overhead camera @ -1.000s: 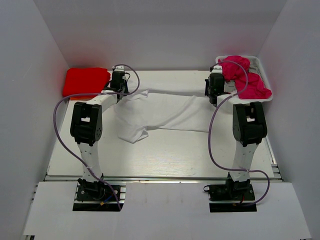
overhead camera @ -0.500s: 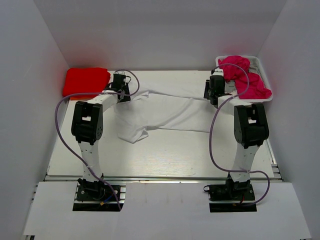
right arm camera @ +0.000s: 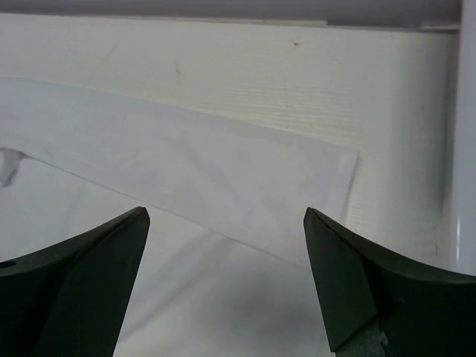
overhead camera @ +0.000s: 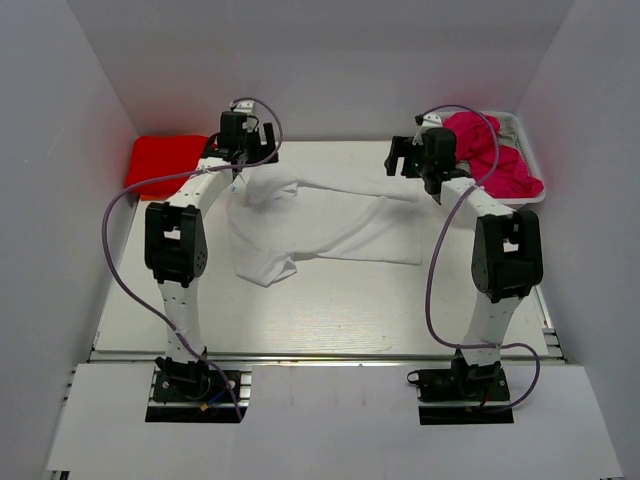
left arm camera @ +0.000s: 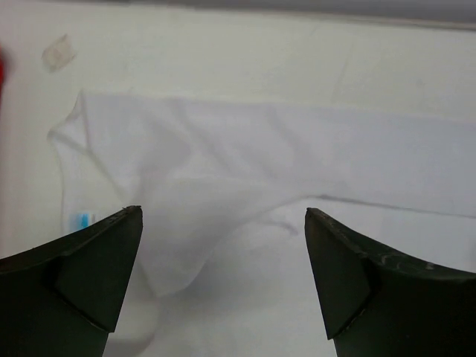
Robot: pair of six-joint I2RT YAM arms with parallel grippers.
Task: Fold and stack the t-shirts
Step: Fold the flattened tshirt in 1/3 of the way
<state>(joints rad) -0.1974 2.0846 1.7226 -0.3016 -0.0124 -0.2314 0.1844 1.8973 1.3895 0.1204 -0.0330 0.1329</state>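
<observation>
While I hover, left tool (left arm camera: 223, 216): jaws apart, empty, white t-shirt (left arm camera: 297, 149) beneath.
Right tool (right arm camera: 227, 216): jaws apart, empty, same shirt's edge beneath.

my table (overhead camera: 330, 300): pale, wood-grained | white shirt (overhead camera: 320, 225): spread flat across the far half, near-left corner bunched | red shirt (overhead camera: 165, 160): folded, left of white shirt | basket (overhead camera: 529, 148): right of white shirt, just beyond its far-right corner

I count one white t-shirt (overhead camera: 320, 225), one red t-shirt (overhead camera: 165, 160), one white basket (overhead camera: 515, 200), and a magenta-pink heap (overhead camera: 500, 165) whose shirts I cannot number.
</observation>
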